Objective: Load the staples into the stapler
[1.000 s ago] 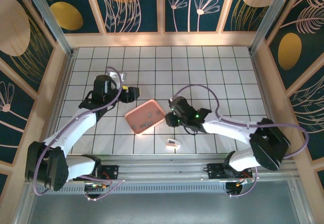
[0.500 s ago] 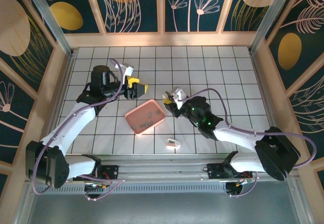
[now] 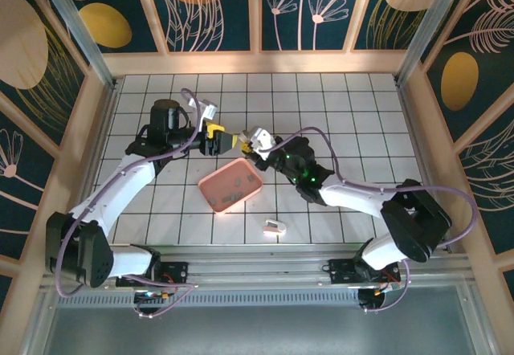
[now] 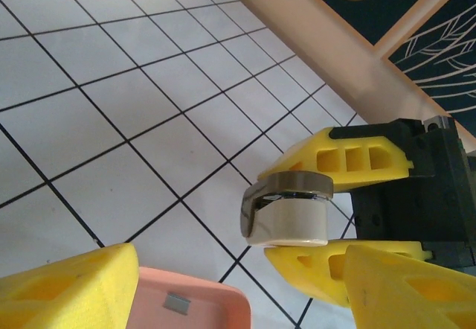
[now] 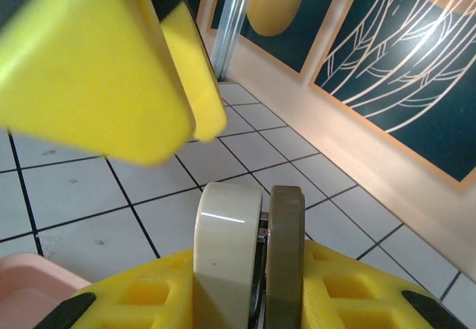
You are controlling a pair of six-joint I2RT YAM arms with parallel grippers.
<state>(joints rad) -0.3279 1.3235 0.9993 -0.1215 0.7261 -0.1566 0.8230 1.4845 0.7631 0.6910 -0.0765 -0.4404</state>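
Right arm has swung up and left off the tray's right edge. The right pincer now sits just above the tray's far corner, nose to nose with the left pincer. Left wrist has turned toward it, so its yellow fingers now face right. Tray and the small pale block haven't shifted.

Right pincer: clamped on the stapler, a small white body with a grey metal top, squeezed between the two yellow pads and held up off the tabletop. In the right wrist view the stapler is end-on, white half left, grey half right.

Left pincer: fingers spread wide, holding nothing. Its tips are near the stapler. Can't tell whether they touch it.

Staples: grey bits lying in the pink tray, which sits flat on the tabletop between the two arms and is turned at an angle. None are in the stapler as far as I can see. The pale block lies near the front edge, apart from the tray.

Surface: white tiles with a black grid and a light wooden rim. Enclosure: dark teal wall panels with gold and peach discs and pale leaf line-art, wooden dividers, aluminium posts at the back corners.
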